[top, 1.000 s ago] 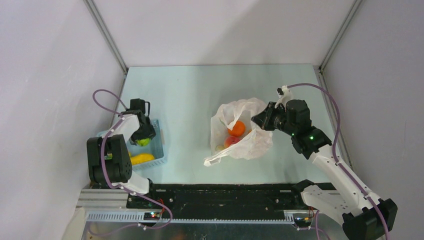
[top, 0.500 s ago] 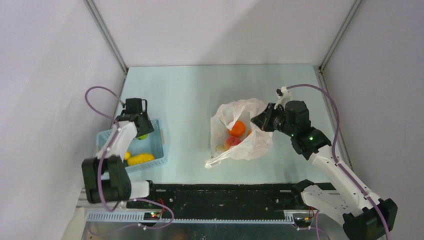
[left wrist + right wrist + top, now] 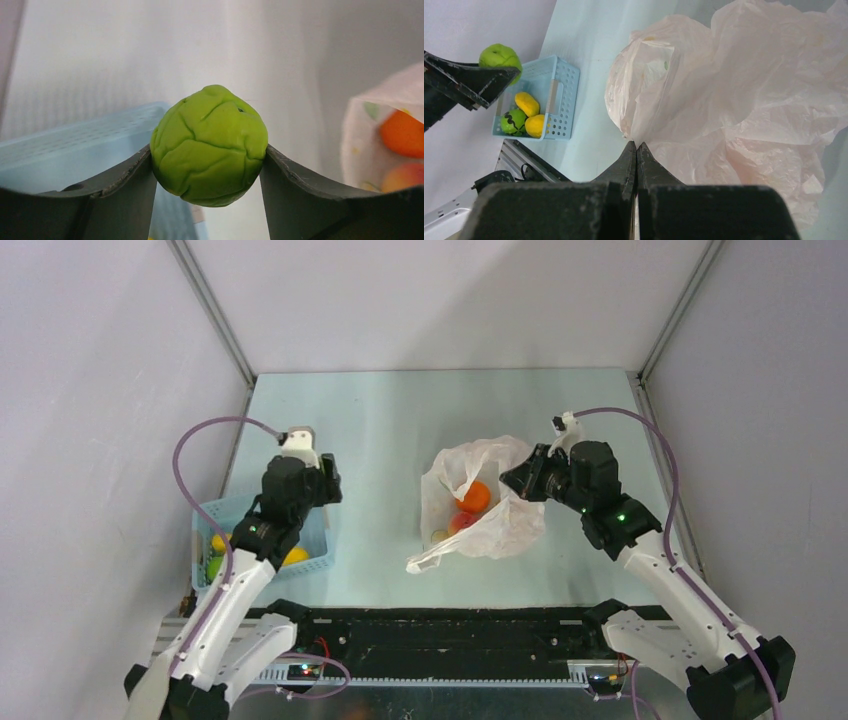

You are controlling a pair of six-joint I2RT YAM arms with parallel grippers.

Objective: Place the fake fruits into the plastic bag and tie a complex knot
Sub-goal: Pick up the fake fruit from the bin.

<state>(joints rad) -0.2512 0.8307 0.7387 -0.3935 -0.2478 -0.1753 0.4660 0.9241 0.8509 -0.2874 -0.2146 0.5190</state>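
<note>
Fruit first: a wrinkled green fruit (image 3: 209,135) sits squeezed between the L gripper (image 3: 208,155) fingers, jaws spread wide around it. It's held up off the table (image 3: 370,430) above the far right corner of the light blue basket (image 3: 556,95), w/ the plastic bag (image 3: 510,525) well off to its right. Basket at near left has two yellow fruits (image 3: 527,103) and a dark-marked green one (image 3: 514,121) in it. Bag lies mid-table, mouth gaping, w/ an orange fruit (image 3: 475,496) and a red-peach fruit (image 3: 462,522) inside; one handle strip trails to the near left. R gripper (image 3: 636,147) is at the bag's right rim, fingers pinched tight together, thin film apparently caught between the tips and lifted.
</note>
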